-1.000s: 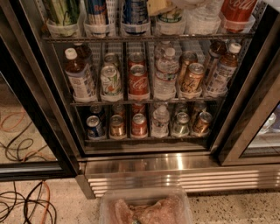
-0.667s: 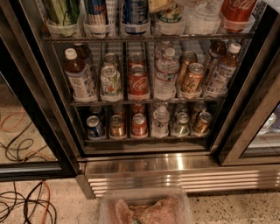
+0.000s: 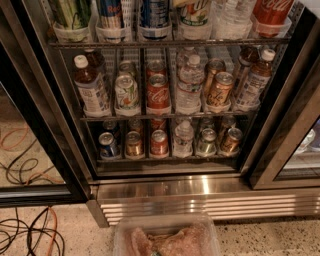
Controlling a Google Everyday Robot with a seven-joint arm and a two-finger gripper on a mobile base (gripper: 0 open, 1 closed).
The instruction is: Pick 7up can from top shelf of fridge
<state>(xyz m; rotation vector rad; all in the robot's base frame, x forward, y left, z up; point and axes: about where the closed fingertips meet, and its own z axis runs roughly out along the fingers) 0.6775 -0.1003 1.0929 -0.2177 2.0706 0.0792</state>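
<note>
1. Your target, the 7up can (image 3: 194,15), stands on the top shelf (image 3: 165,44) of the fridge (image 3: 50,125). It sits in a white holder (image 3: 194,34) at the shelf's front edge. A blue can (image 3: 154,14) is just beside it toward the left of the view, and a clear water bottle (image 3: 231,17) is just beside it toward the right. Only the can's lower body shows, because the upper edge of the view cuts off its top.
2. The hand (image 3: 165,242) does not show in the view. It is part open, but you cannot tell whether it holds anything.
3. Expect a sealed, full can with some weight for its size. It should be stiff enough for a firm hold, but its thin wall would likely dent under a hard squeeze.
4. The wall is smooth metal and probably cold, perhaps damp, so treat it as slippery.
5. Take hold around the middle of the body, above the holder's rim, closing across the can's width. The neighbours stand close, so the gaps on either side look tight.
6. The holder cups the can's foot, so you will probably need to lift the can before drawing it out.
7. Do not mistake it for the white-and-green can (image 3: 127,92) one rack down.
</note>
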